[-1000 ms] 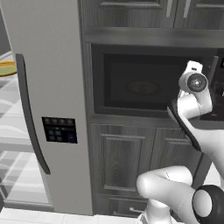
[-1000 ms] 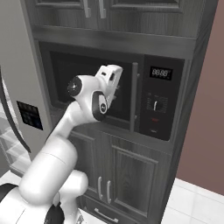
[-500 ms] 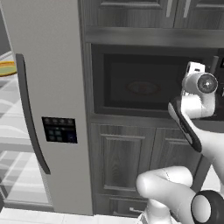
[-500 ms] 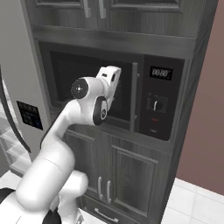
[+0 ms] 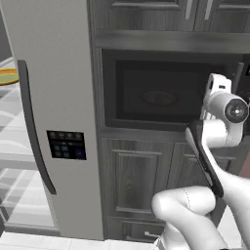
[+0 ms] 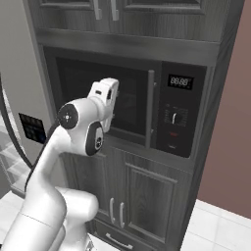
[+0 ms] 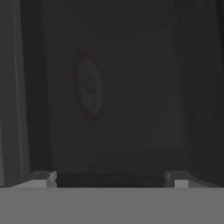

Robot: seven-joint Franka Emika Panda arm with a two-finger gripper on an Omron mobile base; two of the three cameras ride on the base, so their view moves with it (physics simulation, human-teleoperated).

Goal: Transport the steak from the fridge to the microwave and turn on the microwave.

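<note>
Tool (image 7: 109,177) spread wide, holding nothing, right in front of the shut microwave (image 6: 105,95) glass. Dim red-ringed plate (image 7: 89,89) behind the dark door, at 10 o'clock from the tool. Grey bar handle (image 6: 150,109) at 3 o'clock, free. Fridge (image 5: 53,112) at 9 o'clock. Cannot tell where the steak is.

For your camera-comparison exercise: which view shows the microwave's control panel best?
The right base view: the microwave's control panel faces the camera there, with its clock display, dial and buttons visible beside the grey bar handle. In the left base view the arm covers that side of the microwave. The hand view looks through the dark door glass at the plate.
</note>
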